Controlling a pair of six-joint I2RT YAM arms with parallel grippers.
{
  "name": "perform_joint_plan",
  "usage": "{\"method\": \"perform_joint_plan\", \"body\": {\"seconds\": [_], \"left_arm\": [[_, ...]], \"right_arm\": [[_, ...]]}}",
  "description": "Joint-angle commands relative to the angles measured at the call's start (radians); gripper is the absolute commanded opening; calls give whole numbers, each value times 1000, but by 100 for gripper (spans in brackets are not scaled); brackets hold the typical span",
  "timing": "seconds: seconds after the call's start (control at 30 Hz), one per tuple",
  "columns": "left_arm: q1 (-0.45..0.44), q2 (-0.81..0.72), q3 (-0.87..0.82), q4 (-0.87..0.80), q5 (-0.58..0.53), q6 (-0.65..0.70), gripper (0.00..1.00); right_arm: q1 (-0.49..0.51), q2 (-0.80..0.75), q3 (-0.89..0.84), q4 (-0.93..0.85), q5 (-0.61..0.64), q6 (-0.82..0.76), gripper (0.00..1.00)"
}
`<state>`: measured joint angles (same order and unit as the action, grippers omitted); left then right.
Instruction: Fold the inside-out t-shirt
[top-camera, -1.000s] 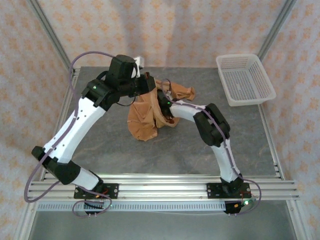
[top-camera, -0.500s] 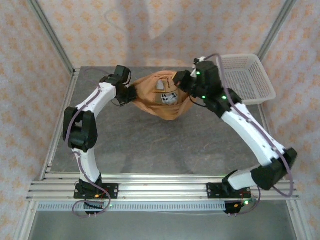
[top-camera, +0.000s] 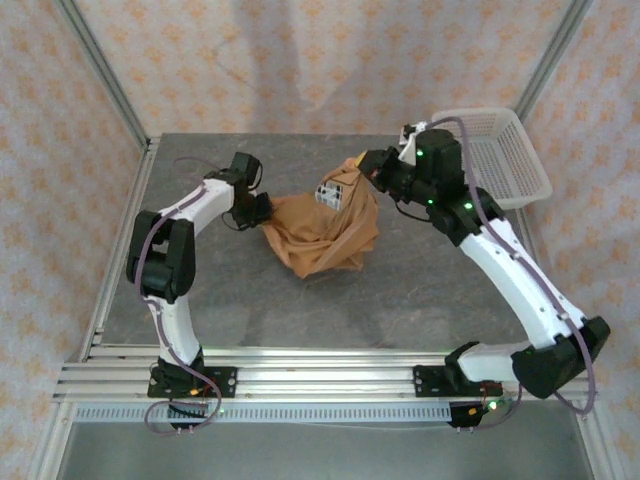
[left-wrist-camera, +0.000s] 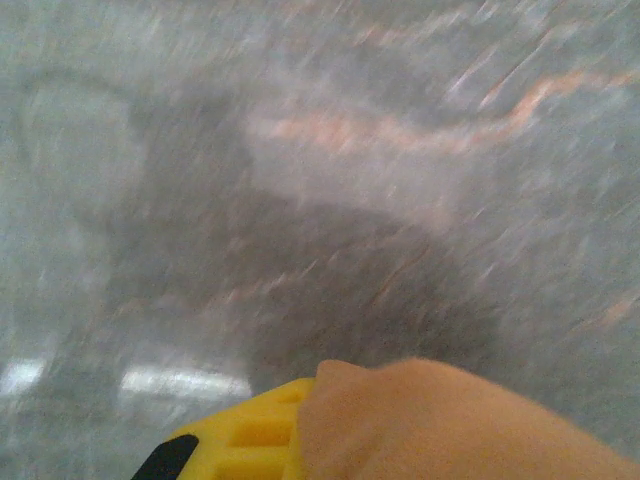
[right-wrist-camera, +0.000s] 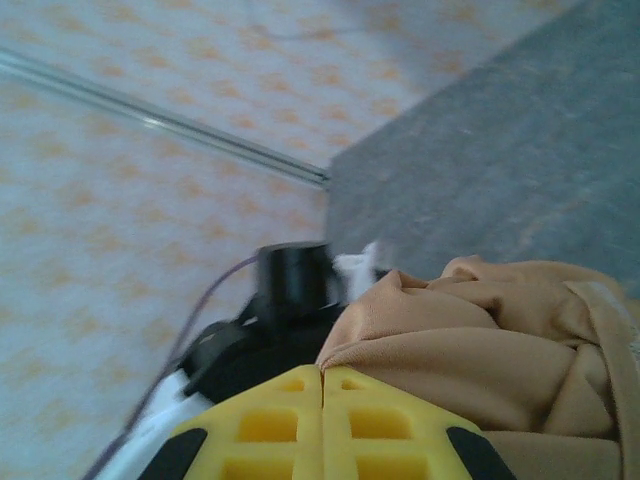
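- We've got the t-shirt (top-camera: 322, 232) bunched up mid-table (top-camera: 300, 310) between both arms, white labels (top-camera: 331, 193) facing up.
- The left gripper (top-camera: 262, 210) looks pinched on the shirt's left edge. Our wrist view is blurry, with fabric against the yellow pad (left-wrist-camera: 240, 440).
- The right gripper (top-camera: 372, 168) has its jaws pressed together on the upper right fold, near the basket (top-camera: 495, 160).

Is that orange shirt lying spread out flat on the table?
No, the inside-out t-shirt hangs bunched with its right end held high off the table, between the left gripper and the right gripper.
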<state>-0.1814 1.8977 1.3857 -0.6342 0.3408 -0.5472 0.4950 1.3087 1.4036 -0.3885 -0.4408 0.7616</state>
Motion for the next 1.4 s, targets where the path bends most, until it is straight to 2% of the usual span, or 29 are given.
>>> {"method": "perform_joint_plan", "body": {"seconds": [0.0, 0.1, 0.13, 0.2, 0.3, 0.4, 0.53, 0.57, 0.83, 0.9, 0.97, 1.0, 1.07, 1.1, 1.13, 1.17, 1.2, 1.23, 1.27, 1.37], "left_arm": [[-8, -211, -61, 73, 39, 20, 22], [-39, -324, -118, 142, 119, 23, 50], [-55, -347, -130, 162, 147, 24, 55], [-98, -380, -152, 218, 209, 28, 60], [-200, -397, -194, 346, 272, 48, 64], [-280, -370, -214, 419, 269, 96, 66], [-313, -309, -234, 495, 309, 127, 67], [-319, -300, -241, 507, 307, 138, 70], [-363, -207, -237, 609, 182, 174, 76], [-365, -178, -214, 633, 167, 166, 74], [-365, -155, -188, 659, 174, 154, 67], [-365, -141, -168, 662, 193, 149, 54], [-365, -115, -120, 646, 242, 155, 12], [-365, -105, -91, 619, 249, 158, 0], [-364, -100, -66, 592, 252, 164, 0], [-363, -101, -47, 567, 254, 171, 0], [-360, -106, -19, 532, 248, 179, 0], [-357, -117, 2, 500, 240, 184, 0], [-351, -128, 18, 473, 235, 186, 0], [-340, -164, 67, 417, 239, 185, 0]], "right_arm": [[-7, 112, -50, 30, 14, -40, 0], [-7, 221, -53, 36, -62, -44, 0], [-7, 253, -54, 39, -88, -42, 0], [-6, 284, -64, 52, -111, -37, 0], [-5, 272, -110, 103, -111, -13, 0], [-6, 258, -119, 97, -96, -9, 0], [-10, 247, -117, 79, -80, 10, 0], [-12, 244, -117, 77, -77, 18, 0], [-17, 229, -104, 104, -119, 92, 0], [-18, 225, -110, 106, -129, 105, 0], [-19, 214, -118, 98, -127, 108, 0], [-23, 207, -125, 98, -128, 108, 0], [-42, 192, -145, 101, -132, 113, 0], [-56, 185, -159, 103, -138, 114, 0], [-78, 175, -177, 99, -146, 110, 0], [-95, 168, -189, 90, -152, 99, 8], [-120, 152, -208, 53, -146, 68, 34], [-136, 136, -222, 14, -122, 36, 50], [-146, 120, -243, -22, -86, 1, 59], [-152, 81, -322, -58, -23, -61, 63]]}}
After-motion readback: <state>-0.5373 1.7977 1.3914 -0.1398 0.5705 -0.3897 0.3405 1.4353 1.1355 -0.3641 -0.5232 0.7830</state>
